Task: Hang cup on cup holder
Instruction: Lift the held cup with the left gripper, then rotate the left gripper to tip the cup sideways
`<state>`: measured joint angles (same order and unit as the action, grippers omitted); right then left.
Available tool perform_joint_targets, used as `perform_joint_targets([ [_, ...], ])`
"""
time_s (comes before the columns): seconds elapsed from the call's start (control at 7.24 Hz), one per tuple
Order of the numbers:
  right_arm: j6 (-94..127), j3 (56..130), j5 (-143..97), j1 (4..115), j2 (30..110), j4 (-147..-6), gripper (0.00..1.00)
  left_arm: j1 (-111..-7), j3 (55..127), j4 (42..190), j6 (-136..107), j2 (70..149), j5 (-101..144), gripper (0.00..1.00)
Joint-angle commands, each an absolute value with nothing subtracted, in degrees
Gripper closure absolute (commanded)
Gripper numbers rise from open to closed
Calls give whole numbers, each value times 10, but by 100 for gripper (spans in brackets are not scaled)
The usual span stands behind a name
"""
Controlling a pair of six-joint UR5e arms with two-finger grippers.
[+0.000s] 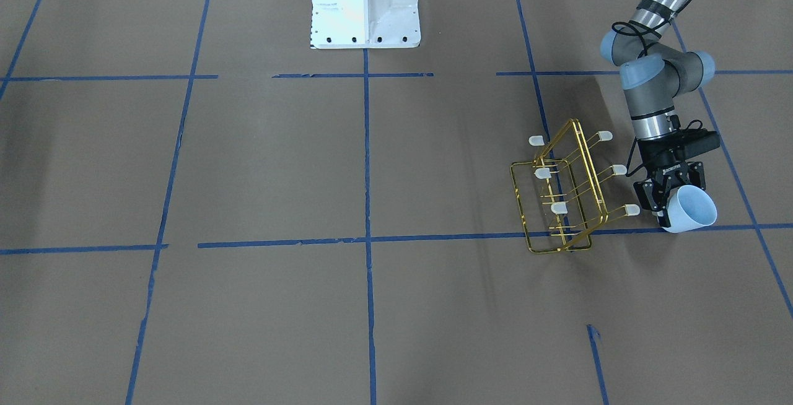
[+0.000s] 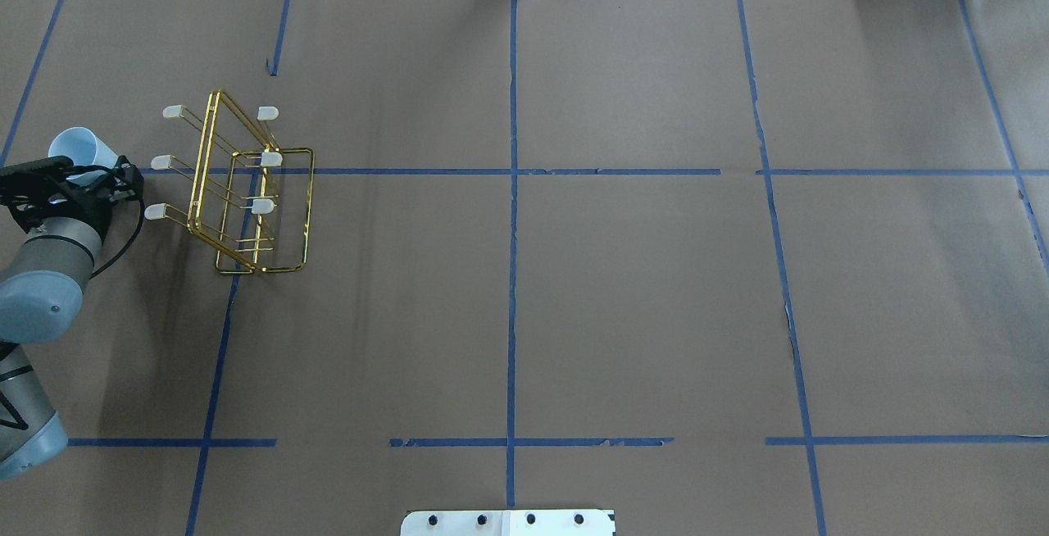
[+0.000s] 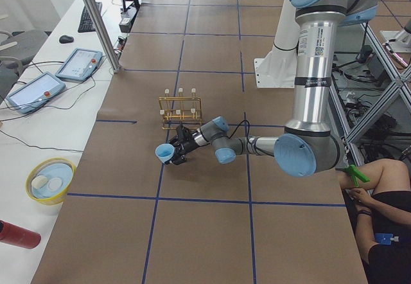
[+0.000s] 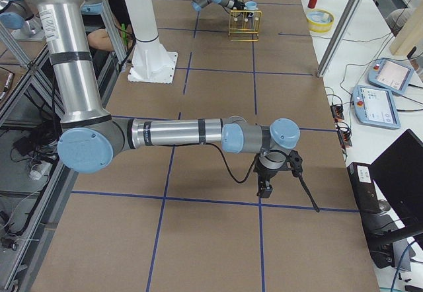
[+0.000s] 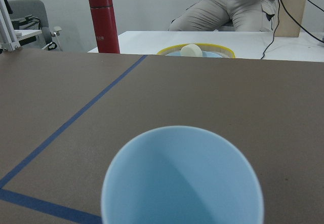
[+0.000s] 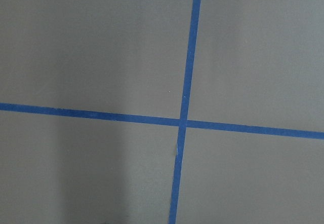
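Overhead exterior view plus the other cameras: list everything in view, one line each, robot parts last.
cup: one, pale blue, in the left gripper, beside the cup holder, on no prong.
cup holder: one, gold wire with six whitish-capped prongs, standing on the table.
table: one, brown cover with blue tape lines.
bowl: one, yellow-rimmed, on the side bench.
bottle: one, red, on the side bench.
teach pendants: two, grey, on the side bench.
robot base: one, white, at the table's edge.
left gripper: black, shut on the cup.
right gripper: black, over bare table far from the holder; open.
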<state>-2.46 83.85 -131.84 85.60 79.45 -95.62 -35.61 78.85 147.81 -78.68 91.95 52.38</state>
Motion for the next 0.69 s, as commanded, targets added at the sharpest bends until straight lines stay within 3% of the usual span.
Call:
perform_joint_targets([
  [0.0,-25,838,-1318,855,795,-955,0,-396,860,1477,-727,911,566,100],
  [0.55,-25,838,-1318,856,795,-956,0,-419,1024,1520,-689,785,647,100],
])
